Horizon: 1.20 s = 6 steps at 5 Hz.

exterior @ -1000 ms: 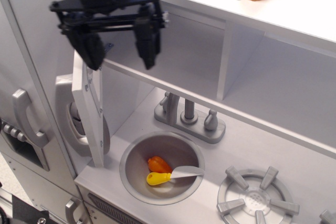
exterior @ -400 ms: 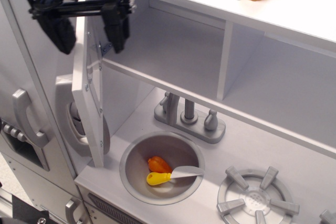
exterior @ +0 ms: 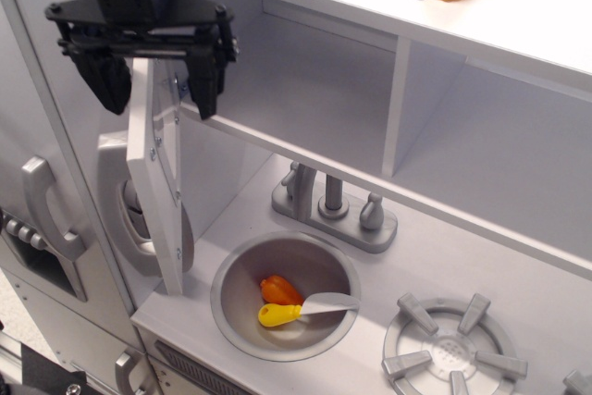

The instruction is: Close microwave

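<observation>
The microwave door (exterior: 155, 182) stands swung wide open, edge-on at the left end of the upper compartment (exterior: 305, 80); the claw (exterior: 157, 76) hangs spread open astride its top edge, one finger on each side, gripping nothing; the panel looks thin, stiff and light, likely swinging freely on its hinge; a push on the outer face near the free edge should serve.

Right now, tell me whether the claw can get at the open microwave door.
Probably yes. The claw is open and straddles the top edge of the microwave door, one finger on each side. Nothing lies between them, though contact isn't clear.
</observation>
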### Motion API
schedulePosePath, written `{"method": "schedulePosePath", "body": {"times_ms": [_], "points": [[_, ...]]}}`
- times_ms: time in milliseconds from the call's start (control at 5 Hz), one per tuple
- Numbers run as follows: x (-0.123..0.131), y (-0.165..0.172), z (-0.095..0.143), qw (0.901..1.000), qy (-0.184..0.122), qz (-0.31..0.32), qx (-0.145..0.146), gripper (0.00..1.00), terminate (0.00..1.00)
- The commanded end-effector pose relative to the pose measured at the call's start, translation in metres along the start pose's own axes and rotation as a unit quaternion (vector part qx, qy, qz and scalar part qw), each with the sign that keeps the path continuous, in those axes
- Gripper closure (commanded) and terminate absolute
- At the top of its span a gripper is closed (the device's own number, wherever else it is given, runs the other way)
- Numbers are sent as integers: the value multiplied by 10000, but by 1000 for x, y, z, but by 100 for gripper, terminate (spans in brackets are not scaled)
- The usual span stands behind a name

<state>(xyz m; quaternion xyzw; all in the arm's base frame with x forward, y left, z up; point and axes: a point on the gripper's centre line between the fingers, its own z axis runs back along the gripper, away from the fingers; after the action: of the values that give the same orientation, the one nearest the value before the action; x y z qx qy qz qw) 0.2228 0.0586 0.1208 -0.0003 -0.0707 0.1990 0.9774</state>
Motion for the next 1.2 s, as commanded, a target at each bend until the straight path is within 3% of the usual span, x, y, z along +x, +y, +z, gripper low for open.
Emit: {"method": "schedulePosePath", "body": {"times_ms": [0, 200, 600, 800, 1000], "points": [[7, -28, -14, 9999, 79, 44, -80, 0, 0], [9, -50, -16, 9998, 32, 99, -141, 0, 0], [8, -97, 27, 9965, 154, 147, -813, 0, 0], [-11, -104, 47, 9933, 224, -152, -1128, 0, 0], [-40, -95, 51, 9909, 247, -687, -1132, 0, 0]]}}
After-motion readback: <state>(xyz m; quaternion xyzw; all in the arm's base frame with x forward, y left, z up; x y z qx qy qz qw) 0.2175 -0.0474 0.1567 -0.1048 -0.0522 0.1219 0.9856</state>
